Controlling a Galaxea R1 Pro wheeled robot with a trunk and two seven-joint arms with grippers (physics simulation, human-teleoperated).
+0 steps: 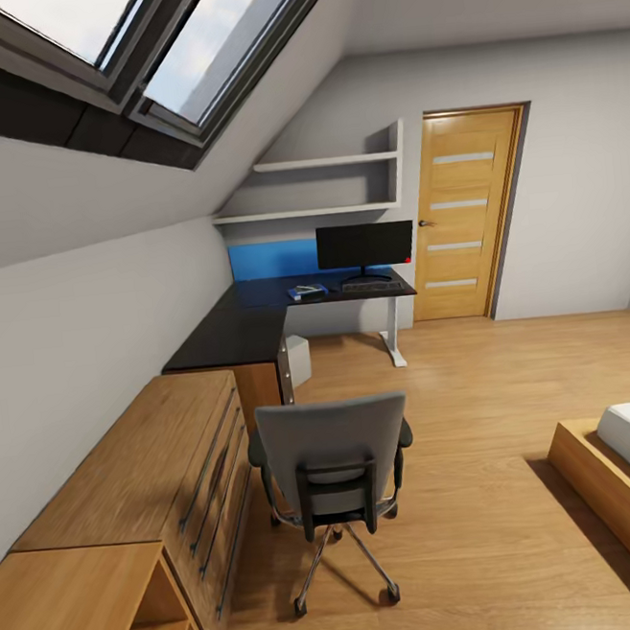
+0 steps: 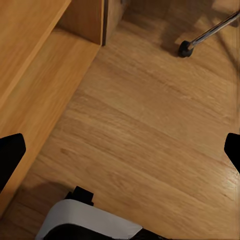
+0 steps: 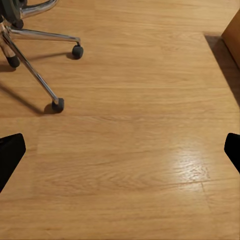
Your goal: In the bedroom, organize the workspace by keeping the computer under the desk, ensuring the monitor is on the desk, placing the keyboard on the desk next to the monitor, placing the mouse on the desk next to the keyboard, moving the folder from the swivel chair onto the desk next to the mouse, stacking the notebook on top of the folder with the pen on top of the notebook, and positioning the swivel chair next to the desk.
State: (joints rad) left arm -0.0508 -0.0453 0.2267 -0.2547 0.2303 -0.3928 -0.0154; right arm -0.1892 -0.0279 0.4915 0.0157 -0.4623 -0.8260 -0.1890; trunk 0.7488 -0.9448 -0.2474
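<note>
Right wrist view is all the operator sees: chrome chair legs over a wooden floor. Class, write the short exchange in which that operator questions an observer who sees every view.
Operator: Where does the swivel chair stand relative to the desk?
Observer: On open floor, well short of it, with its backrest toward the head camera.
Operator: Is the monitor on the desk?
Observer: Yes, upright on the far wing, with the keyboard lying just in front of it.
</note>
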